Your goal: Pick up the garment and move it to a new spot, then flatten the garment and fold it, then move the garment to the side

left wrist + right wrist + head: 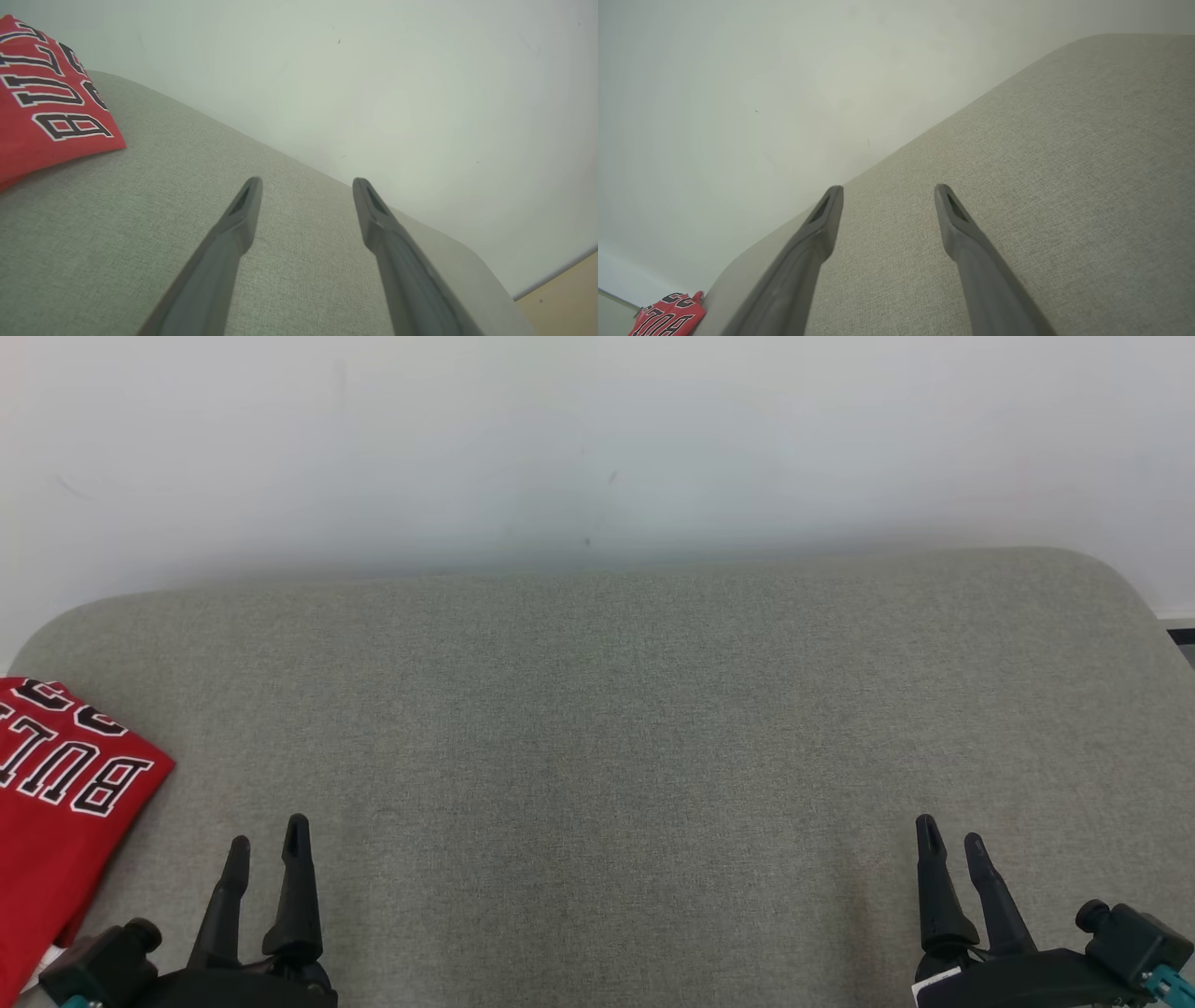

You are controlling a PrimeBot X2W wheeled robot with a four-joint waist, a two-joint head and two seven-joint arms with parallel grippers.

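The left pincer (268, 833) and right pincer (949, 831) are standing wide open, holding nothing, over the grey counter (597, 709). The red garment (65, 803) is lying just left of the left pincer, well apart from the right one.

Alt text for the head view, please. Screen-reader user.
A red jersey with black lettering lies at the left edge of a grey fabric surface, cut off by the frame. The left pincer and right pincer rest open and empty at the bottom corners, with a white wall behind.
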